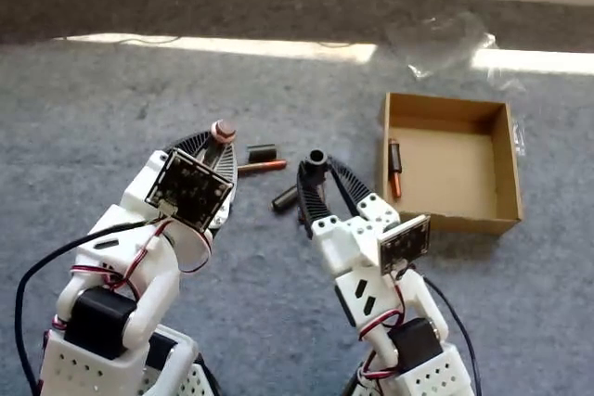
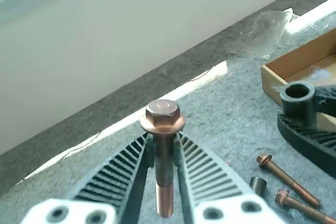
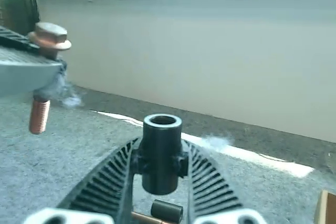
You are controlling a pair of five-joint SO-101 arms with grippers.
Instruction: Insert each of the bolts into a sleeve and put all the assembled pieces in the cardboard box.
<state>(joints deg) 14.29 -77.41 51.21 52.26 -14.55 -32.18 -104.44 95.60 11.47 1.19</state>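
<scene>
- left gripper (image 2: pixel 164 139) clamps an upright bolt (image 2: pixel 164 121), well left of the cardboard box (image 1: pixel 508 173).
- right gripper (image 3: pixel 161 145) clamps an upright sleeve (image 3: pixel 161 156), just left of the box.
- one assembled piece (image 1: pixel 394 169) lies inside the box.

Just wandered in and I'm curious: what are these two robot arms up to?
They are fitting parts together. The left gripper holds a copper bolt upright, and the right gripper holds a black sleeve nearby, open end up; the two are not yet joined. One assembled piece already lies in the cardboard box. More bolts and sleeves lie loose on the grey carpet.
</scene>
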